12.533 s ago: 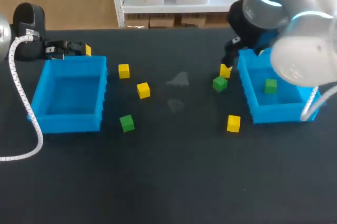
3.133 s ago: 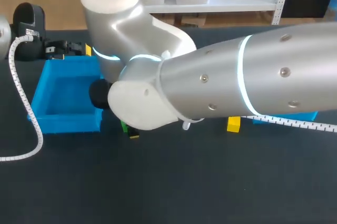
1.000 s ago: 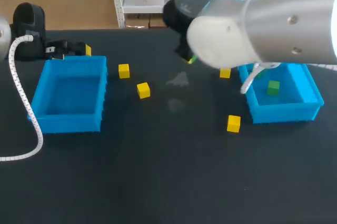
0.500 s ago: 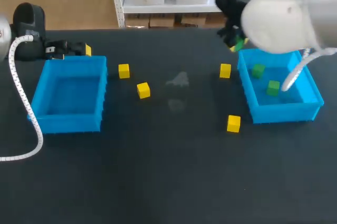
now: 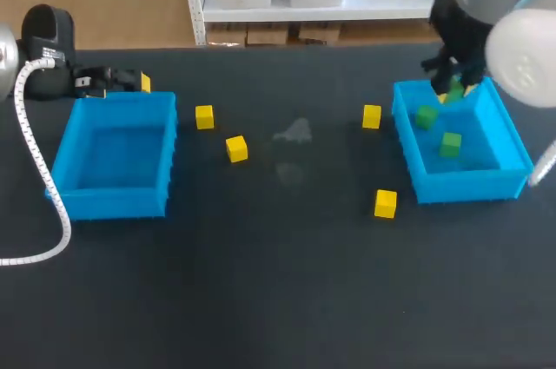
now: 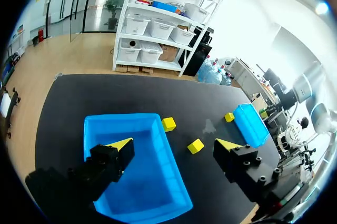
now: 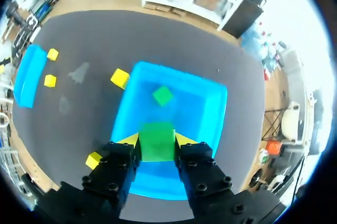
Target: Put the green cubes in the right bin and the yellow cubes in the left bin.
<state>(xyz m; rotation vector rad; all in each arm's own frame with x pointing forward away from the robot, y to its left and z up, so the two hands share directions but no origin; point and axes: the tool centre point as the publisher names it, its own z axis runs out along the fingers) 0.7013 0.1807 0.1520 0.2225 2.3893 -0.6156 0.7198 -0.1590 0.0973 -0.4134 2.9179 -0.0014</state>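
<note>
R gripper [image 7: 156, 140] is clamped on a green cube [image 7: 157, 143], held just above the right bin [image 5: 408, 150], over its far end. 2 more green cubes are seen inside that bin: one [image 5: 426, 115] near the far end, another [image 5: 449, 144] mid-bin. 4 yellow cubes are sat outside it: one [image 5: 372, 115] just beside its inner wall, one [image 5: 386, 203] near its front corner, two [image 5: 204, 116] [image 5: 236, 148] well apart from it. L gripper [image 6: 174, 143] is spread wide w/ nothing held, parked furthest from the right bin.

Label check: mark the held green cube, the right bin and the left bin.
held green cube [image 7: 157, 142], right wrist view, middle of its facing side.
right bin [image 5: 469, 186], head view, outer face of near wall.
left bin [image 5: 113, 202], head view, outer face of near wall.
</note>
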